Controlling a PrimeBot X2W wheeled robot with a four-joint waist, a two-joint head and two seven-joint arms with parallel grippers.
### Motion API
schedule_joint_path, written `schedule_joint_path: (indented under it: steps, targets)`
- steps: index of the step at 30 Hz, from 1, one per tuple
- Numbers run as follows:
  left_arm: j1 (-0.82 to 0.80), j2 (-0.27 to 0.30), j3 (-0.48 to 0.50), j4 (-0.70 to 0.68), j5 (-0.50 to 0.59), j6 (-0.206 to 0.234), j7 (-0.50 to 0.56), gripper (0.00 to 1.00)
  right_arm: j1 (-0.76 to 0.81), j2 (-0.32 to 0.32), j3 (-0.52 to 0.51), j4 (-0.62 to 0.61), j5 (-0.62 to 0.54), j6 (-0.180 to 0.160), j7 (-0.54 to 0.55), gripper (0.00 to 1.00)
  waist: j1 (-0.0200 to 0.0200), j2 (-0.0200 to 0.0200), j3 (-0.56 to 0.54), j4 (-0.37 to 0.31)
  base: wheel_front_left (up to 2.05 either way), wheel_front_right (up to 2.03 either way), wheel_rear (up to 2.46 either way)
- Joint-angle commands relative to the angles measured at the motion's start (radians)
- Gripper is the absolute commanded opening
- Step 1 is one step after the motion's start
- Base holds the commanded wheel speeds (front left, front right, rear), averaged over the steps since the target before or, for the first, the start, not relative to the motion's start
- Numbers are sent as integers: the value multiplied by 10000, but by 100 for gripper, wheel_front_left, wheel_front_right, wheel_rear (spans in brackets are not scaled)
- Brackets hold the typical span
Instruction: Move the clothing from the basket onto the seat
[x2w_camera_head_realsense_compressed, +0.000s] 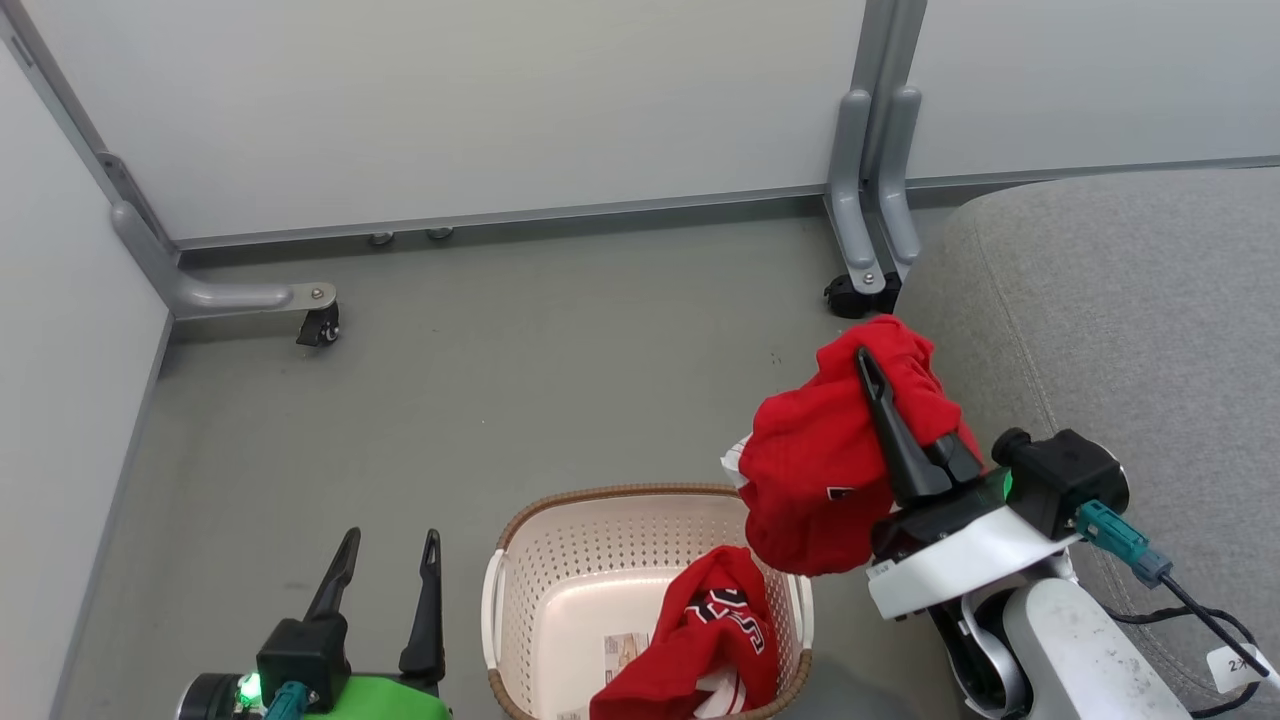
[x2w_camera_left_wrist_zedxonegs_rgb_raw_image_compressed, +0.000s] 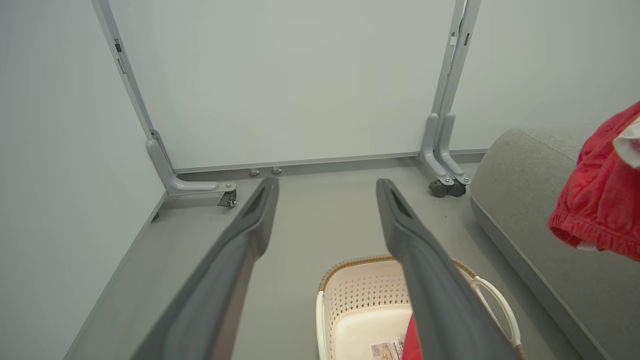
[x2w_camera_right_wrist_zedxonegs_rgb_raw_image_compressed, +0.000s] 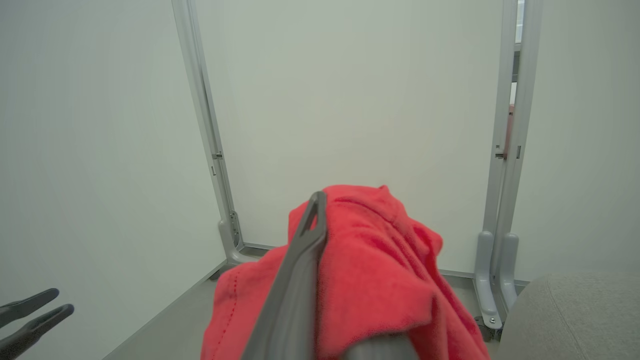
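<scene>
Nearest, to the left of the basket (x2w_camera_head_realsense_compressed: 600, 493), the left gripper (x2w_camera_head_realsense_compressed: 391, 540) is hanging idle, its fingers spread wide with nothing between them. Inside the basket, against its right wall, the lettered red garment (x2w_camera_head_realsense_compressed: 715, 620) is lying crumpled and is not yet being handled. Just above the basket's right rim, the right gripper (x2w_camera_head_realsense_compressed: 872, 372) is pinching the other red garment (x2w_camera_head_realsense_compressed: 815, 470). Its fingers are pressed together on a fold while loose cloth is bunching over and under them. Farther right of the basket, the grey seat (x2w_camera_head_realsense_compressed: 1130, 300) is lying bare.

Several things could be going wrong from here, as I judge it. The grip is catching only a fold, so the hanging weight may be dragging the cloth free during the swing away from the basket. That would drop it on the floor (x2w_camera_head_realsense_compressed: 500, 350) beside the basket or back inside. The low-hanging fold may be snagging the rim and tugging the basket along. Cloth draped over a finger may also be clinging once the fingers part.
</scene>
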Motion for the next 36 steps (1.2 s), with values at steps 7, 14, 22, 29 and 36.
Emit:
schedule_joint_path:
  steps: [7,14,22,29,36]
  targets:
    - [503,-150,513,-20,177,-338,-1,100,237,75,-132,-67,-83,-7,-31,0,0,0,-43,-63,0,0,0]
    - [463,-188,648,42,348,-478,-1,100,226,13,-230,-99,-126,-7,-31,0,0,0,-36,-95,0,0,0]
    - [337,-191,496,9,331,-521,-3,100,214,-105,-407,-175,-179,-7,-31,0,0,0,59,-609,0,0,0]
    - [168,-185,295,-41,183,-427,-1,100,141,-214,-588,-224,-204,-7,-31,0,0,0,239,-1577,0,0,0]
    - [-31,-184,137,-36,83,-347,-1,100,200,-382,-873,-199,-192,-7,-31,0,0,0,441,-2761,0,0,0]
